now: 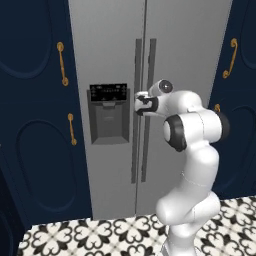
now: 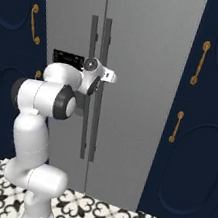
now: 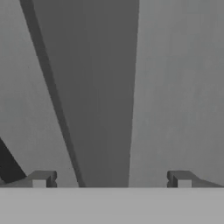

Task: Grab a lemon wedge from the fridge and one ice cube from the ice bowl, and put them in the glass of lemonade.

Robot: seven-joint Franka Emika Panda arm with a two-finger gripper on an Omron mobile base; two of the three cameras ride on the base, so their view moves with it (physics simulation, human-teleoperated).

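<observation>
- Straight ahead of my jaws stands the fridge (image 1: pixel 115 60), both doors shut, filling everything beyond the fingertips. I judge the door heavy and stiff on its hinge, so it will want a steady pull, not a snatch.
- Between the spread jaws in the hand view runs a dark vertical bar, the handle (image 3: pixel 105 87). It looks rigid and smooth, maybe slippery, so I would close squarely across it at mid-height.
- At the handle, the gripper (image 1: pixel 139 104) is wide open and pinching nothing; I cannot tell whether the tips touch the bar.
- Left base view shows the dispenser (image 1: pixel 108 112) to one side of the jaws; the right base view hides most of it behind the arm.
- Hand view alone shows the bar centred between the fingertips (image 3: pixel 40 179).
</observation>
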